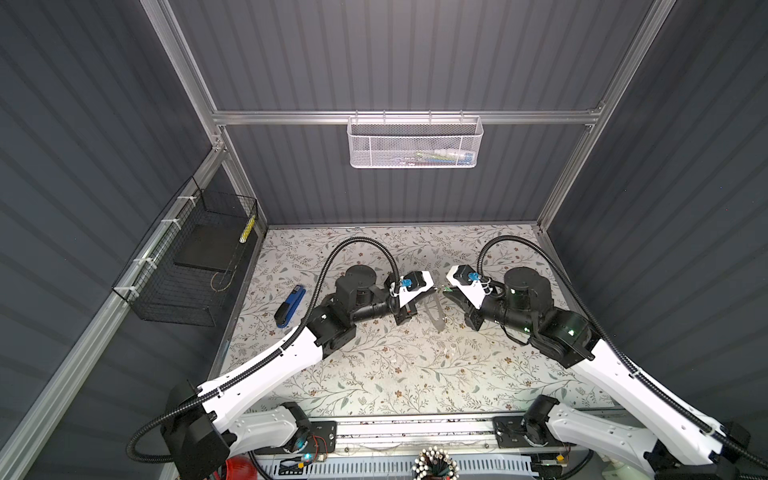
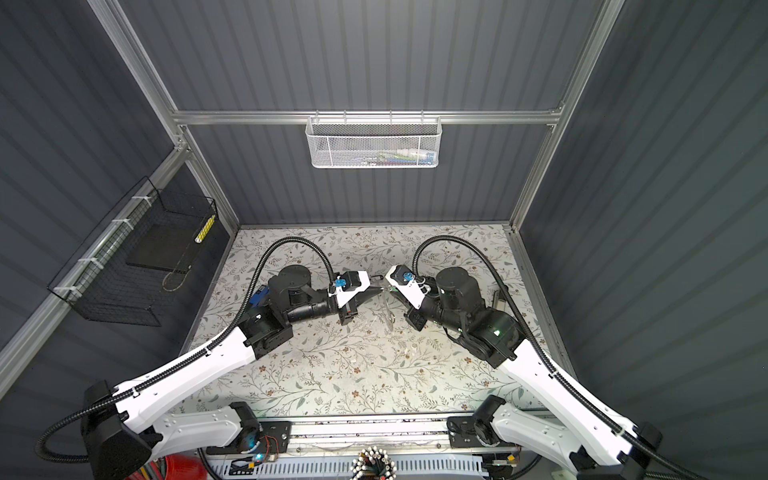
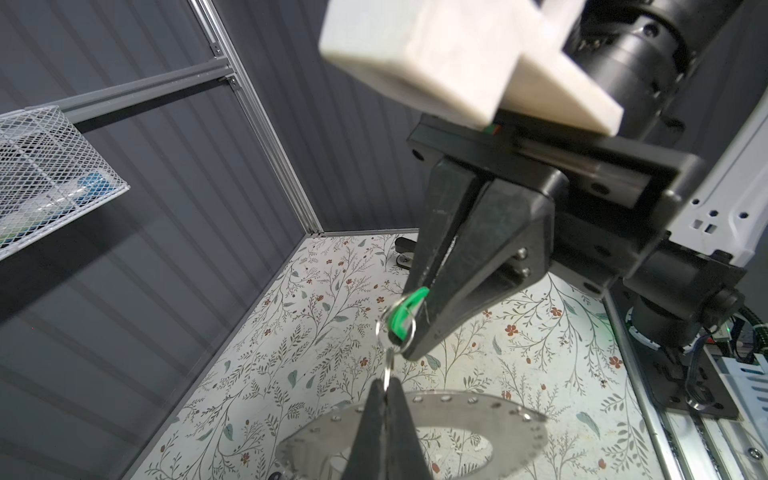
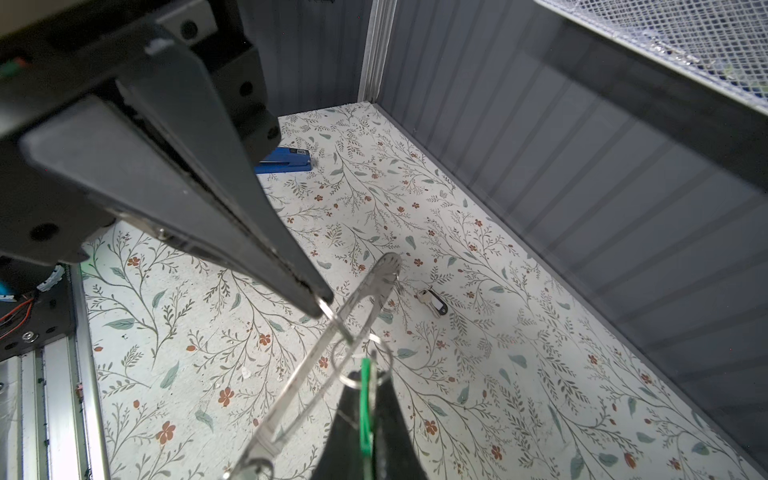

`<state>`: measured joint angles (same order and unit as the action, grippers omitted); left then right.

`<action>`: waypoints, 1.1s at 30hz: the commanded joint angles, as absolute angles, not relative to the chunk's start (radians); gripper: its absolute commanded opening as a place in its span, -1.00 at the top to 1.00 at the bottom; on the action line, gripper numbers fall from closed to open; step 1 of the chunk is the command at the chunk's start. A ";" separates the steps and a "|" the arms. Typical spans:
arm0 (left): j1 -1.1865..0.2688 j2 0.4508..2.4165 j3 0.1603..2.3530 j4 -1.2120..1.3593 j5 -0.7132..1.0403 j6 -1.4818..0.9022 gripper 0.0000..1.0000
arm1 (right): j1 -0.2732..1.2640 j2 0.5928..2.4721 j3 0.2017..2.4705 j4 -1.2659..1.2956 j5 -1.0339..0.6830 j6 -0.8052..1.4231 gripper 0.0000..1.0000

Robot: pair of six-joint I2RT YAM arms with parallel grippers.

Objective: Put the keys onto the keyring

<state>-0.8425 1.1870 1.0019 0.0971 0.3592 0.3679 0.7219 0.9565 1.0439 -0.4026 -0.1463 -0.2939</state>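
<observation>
My left gripper (image 3: 387,388) and right gripper (image 4: 368,374) meet tip to tip above the middle of the table, in both top views. The left one (image 1: 434,289) is shut on the rim of the keyring (image 3: 498,415), a flat grey ring with small holes that hangs below it (image 1: 436,311). The right one (image 1: 446,291) is shut on the green-framed key tag (image 3: 405,313), seen edge-on in the right wrist view (image 4: 365,399). That tag's small split ring (image 4: 361,361) sits against the keyring's rim (image 4: 374,278). A second key with a black oval head (image 4: 432,302) lies on the table.
A blue stapler (image 1: 289,306) lies on the floral table at the left, behind the left arm. A black wire basket (image 1: 187,266) hangs on the left wall and a white mesh basket (image 1: 415,141) on the back wall. A metal rail (image 1: 415,428) runs along the front edge.
</observation>
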 commanded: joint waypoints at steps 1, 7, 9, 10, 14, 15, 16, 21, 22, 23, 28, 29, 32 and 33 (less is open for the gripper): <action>-0.837 1.188 1.031 0.094 0.379 0.391 1.00 | 0.728 0.969 1.079 -0.435 -0.153 -0.324 1.00; -0.837 1.205 1.038 0.064 0.383 0.396 1.00 | 0.728 0.990 1.102 -0.470 -0.145 -0.371 1.00; -0.837 1.210 1.037 0.059 0.371 0.391 1.00 | 0.728 0.998 1.115 -0.489 -0.127 -0.387 1.00; -0.838 1.212 1.036 0.057 0.370 0.391 1.00 | 0.729 0.999 1.118 -0.495 -0.122 -0.394 1.00; -0.834 1.224 1.032 0.044 0.378 0.382 1.00 | 0.729 0.990 1.126 -0.498 -0.112 -0.420 1.00; -0.831 1.227 1.032 0.045 0.390 0.377 1.00 | 0.729 0.989 1.126 -0.497 -0.108 -0.426 1.00; -0.825 1.229 1.030 0.049 0.403 0.371 1.00 | 0.729 0.990 1.126 -0.496 -0.103 -0.431 1.00; -0.802 1.236 1.025 0.046 0.465 0.352 1.00 | 0.730 1.011 1.126 -0.508 -0.074 -0.462 1.00; -0.797 1.236 1.024 0.044 0.467 0.346 1.00 | 0.729 1.015 1.127 -0.508 -0.078 -0.465 1.00; -0.787 1.236 1.018 0.050 0.475 0.334 1.00 | 0.729 1.019 1.129 -0.505 -0.081 -0.466 1.00; -0.691 1.228 0.974 0.103 0.525 0.222 0.55 | 0.723 1.066 1.138 -0.532 -0.154 -0.484 0.97; -0.675 1.219 0.961 0.097 0.510 0.218 0.40 | 0.720 1.086 1.144 -0.543 -0.170 -0.485 0.98; -0.614 1.174 0.906 0.106 0.447 0.175 0.14 | 0.718 1.172 1.168 -0.569 -0.193 -0.491 0.97; -0.582 1.154 0.882 0.117 0.441 0.152 0.09 | 0.719 1.202 1.179 -0.575 -0.203 -0.492 0.97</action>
<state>-0.6323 1.2087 0.9291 0.0982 0.4690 0.2306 0.7216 1.1397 1.1385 -0.5446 -0.1558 -0.4774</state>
